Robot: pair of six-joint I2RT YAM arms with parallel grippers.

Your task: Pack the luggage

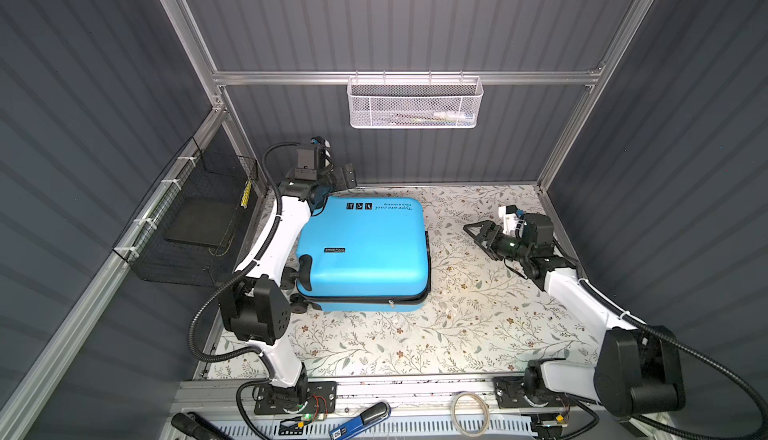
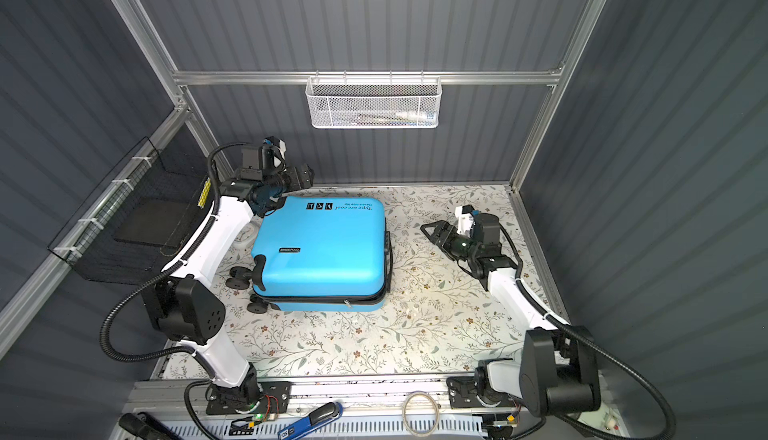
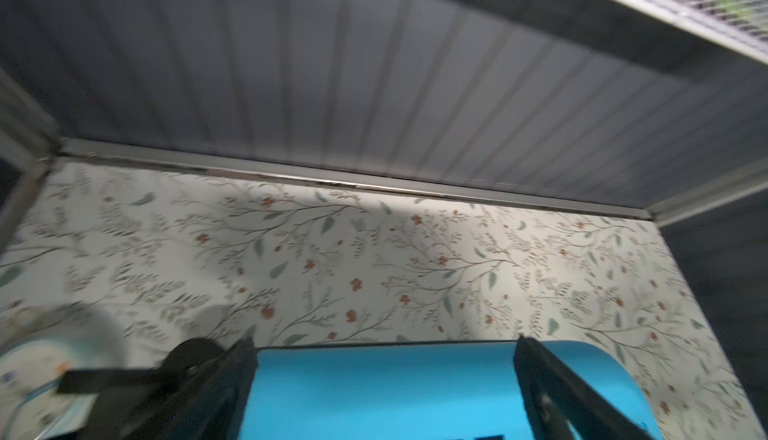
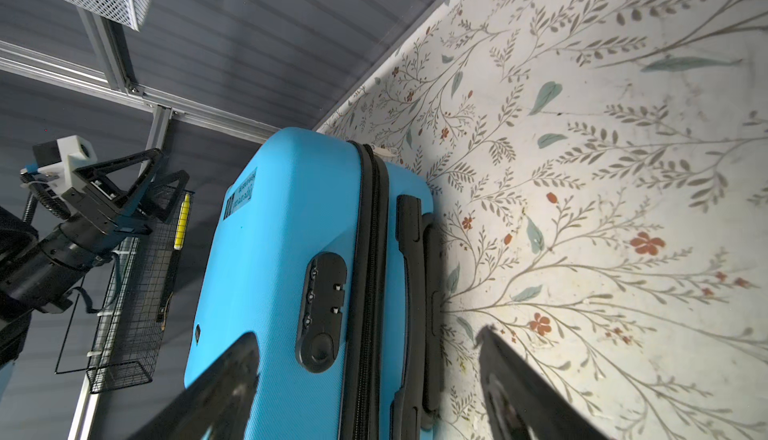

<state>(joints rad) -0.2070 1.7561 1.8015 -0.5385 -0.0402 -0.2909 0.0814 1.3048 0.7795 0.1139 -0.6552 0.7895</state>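
- Beneath the left gripper (image 1: 350,174) and the right gripper (image 1: 478,238), the floral tabletop (image 1: 457,326) spans the whole cell.
- Straight ahead of the right gripper (image 4: 365,334) and apart from it, the luggage (image 1: 365,251) lies flat on the tabletop with its lid down, its side handle and combination lock turned toward that gripper.
- Behind the left gripper (image 4: 166,176), as the right wrist view shows it, a black wire basket (image 1: 166,267) hangs on the side rail.
- Above and beyond both grippers, a white mesh basket (image 1: 415,101) hangs on the back rail.
- The left gripper (image 3: 384,342) is released, fingers spread wide, hovering over the luggage's (image 3: 374,388) far corner, clear of the shell.
- The right gripper is also released, fingers apart, grasping nothing.
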